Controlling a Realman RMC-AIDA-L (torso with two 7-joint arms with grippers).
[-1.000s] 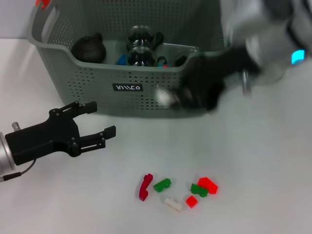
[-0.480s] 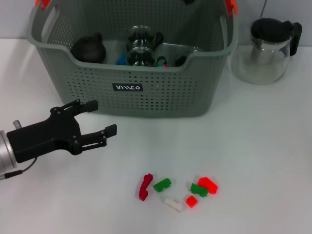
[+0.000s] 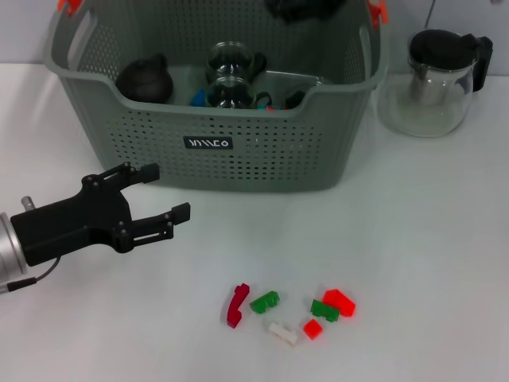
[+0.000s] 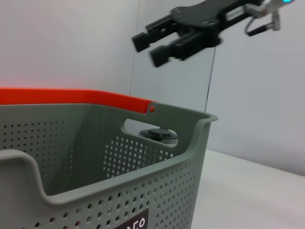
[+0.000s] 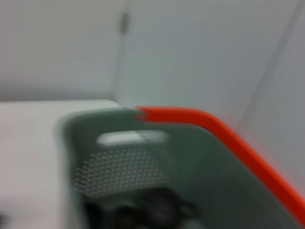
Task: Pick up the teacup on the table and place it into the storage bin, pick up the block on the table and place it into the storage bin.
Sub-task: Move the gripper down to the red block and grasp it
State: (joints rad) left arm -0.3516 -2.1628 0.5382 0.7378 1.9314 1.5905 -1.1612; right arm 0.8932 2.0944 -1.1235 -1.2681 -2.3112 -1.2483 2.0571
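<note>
The grey-green storage bin [image 3: 262, 155] stands at the back middle of the table, and its wall also fills the left wrist view [image 4: 143, 191] and the right wrist view [image 5: 124, 162]. Inside it are two glass cups [image 3: 233, 62] and a dark round pot [image 3: 144, 79]; no teacup shows on the table. Several small red, green and white blocks [image 3: 265, 301] lie in a loose cluster on the table in front. My right gripper [image 3: 306, 8] hangs above the bin's back rim, seen from the side in the left wrist view [image 4: 148, 48]. My left gripper [image 3: 165, 192] hovers open and empty to the bin's front left.
A glass teapot with a black lid [image 3: 436, 79] stands to the right of the bin. Orange handle clips [image 3: 377, 11] sit on the bin's top corners. White tabletop lies between the left gripper and the blocks.
The right arm swept up from in front of the bin, left the head view, and its gripper now shows above the bin. The left gripper and the blocks have not moved.
</note>
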